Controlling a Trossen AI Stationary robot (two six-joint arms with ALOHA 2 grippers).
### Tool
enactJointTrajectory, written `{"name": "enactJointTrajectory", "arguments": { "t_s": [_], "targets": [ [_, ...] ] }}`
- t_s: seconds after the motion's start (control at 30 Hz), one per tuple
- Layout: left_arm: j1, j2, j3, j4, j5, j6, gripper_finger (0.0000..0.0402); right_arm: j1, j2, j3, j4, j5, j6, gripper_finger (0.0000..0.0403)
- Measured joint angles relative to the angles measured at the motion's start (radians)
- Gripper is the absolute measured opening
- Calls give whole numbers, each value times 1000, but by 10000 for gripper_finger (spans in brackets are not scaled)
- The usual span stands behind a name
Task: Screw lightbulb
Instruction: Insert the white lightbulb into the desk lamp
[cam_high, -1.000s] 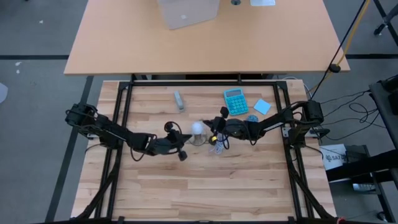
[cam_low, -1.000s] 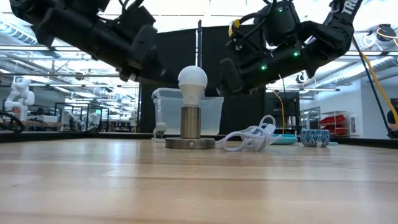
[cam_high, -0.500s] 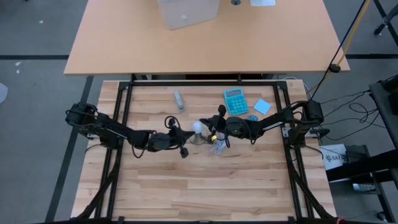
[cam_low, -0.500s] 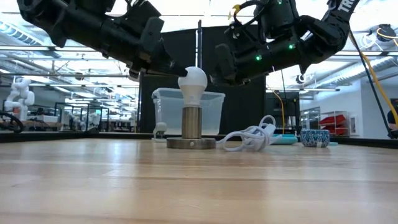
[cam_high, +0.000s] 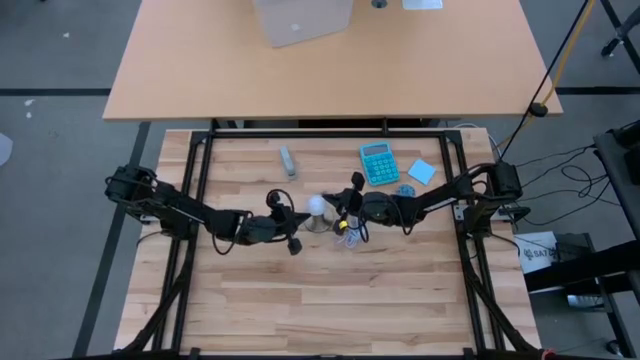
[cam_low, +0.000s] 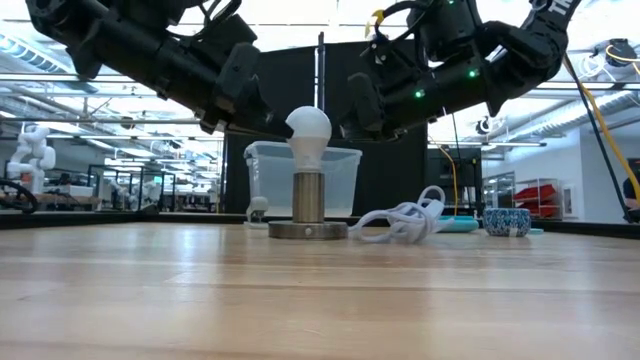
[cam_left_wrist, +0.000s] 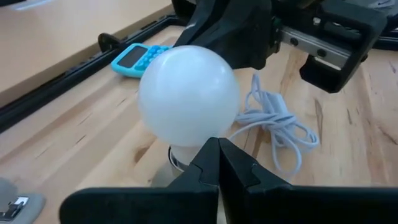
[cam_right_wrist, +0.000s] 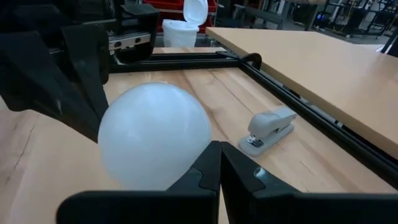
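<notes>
The white lightbulb (cam_high: 316, 206) stands upright in a metal socket on a round grey base (cam_low: 306, 230) in the middle of the wooden table. My left gripper (cam_low: 281, 126) is shut and comes at the bulb's round head from the table's left. My right gripper (cam_low: 341, 126) is also shut and comes at the head from the right. Both wrist views show the head close in front of the shut fingertips: my left gripper (cam_left_wrist: 217, 149) and my right gripper (cam_right_wrist: 219, 152). My left gripper has its shut fingertips against the left side of the bulb's round head (cam_left_wrist: 198, 138), slanting slightly down from the table's left. The bulb stands upright in the socket. My right gripper has its shut fingertips against the right side of the head (cam_right_wrist: 195, 155), nearly level from the table's right.
A white coiled cable (cam_high: 350, 238) lies just right of the base. A blue calculator (cam_high: 378, 162), a blue pad (cam_high: 421, 171) and a small bowl (cam_high: 405, 189) are at the far right. A grey stapler (cam_high: 288, 160) lies at the far side. Black frame rails run around the table.
Both shut grippers have closed in a little on the bulb's head, the left one from the left and the right one from the right, taking up the gaps seen beside the bulb earlier. The bulb stays upright in its socket.
</notes>
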Motion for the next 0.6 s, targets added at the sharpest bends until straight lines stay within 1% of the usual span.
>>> {"name": "enactJointTrajectory", "arguments": {
  "t_s": [0.13, 0.3, 0.6],
  "targets": [
    [0, 0, 0, -24, -26, -20, 0, 13, 0, 0, -13, 23, 7, 0],
    [1, 0, -1, -38, -52, -46, 0, 28, -1, 0, -23, 27, 26, 0],
    [2, 0, -2, -54, -74, -65, 0, 60, 0, -1, -43, 66, 31, 0]
  ]
}}
